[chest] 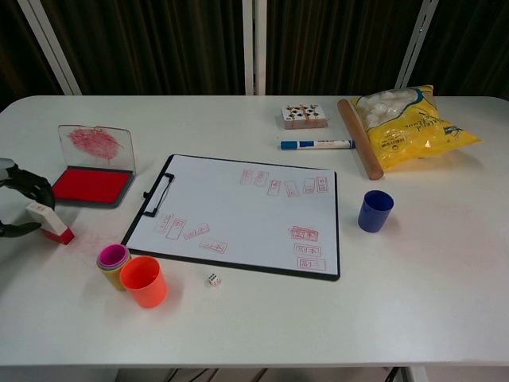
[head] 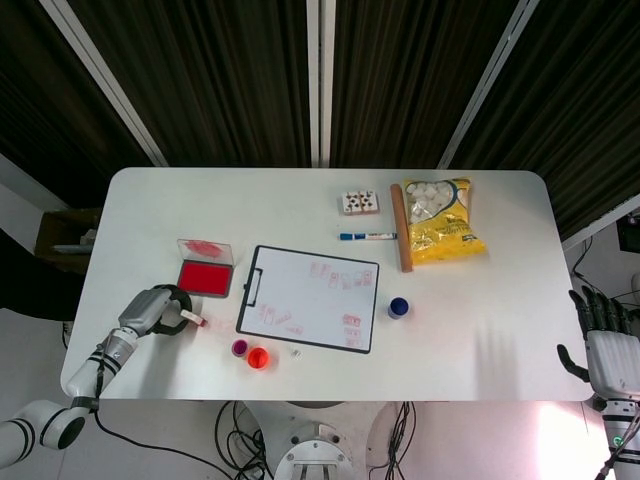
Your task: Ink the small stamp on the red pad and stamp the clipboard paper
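The small stamp (head: 193,320) (chest: 49,223), white with a red base, leans to the left on the table just in front of the red ink pad (head: 204,275) (chest: 91,185). My left hand (head: 158,308) (chest: 20,183) is opening around the stamp's white top to let go of it, with the base near the table. The pad's clear lid (chest: 95,143) stands open behind the pad. To the right of the pad lies the clipboard paper (head: 310,297) (chest: 238,211), marked with several red prints. My right hand (head: 605,345) is off the table's right edge, fingers apart and empty.
A purple cup (chest: 113,257), an orange cup (chest: 144,280) and a small die (chest: 213,278) sit in front of the clipboard. A blue cup (chest: 374,210) stands to its right. At the back are a marker (chest: 316,144), a wooden rolling pin (chest: 359,147), a yellow bag (chest: 409,119) and a card box (chest: 304,115).
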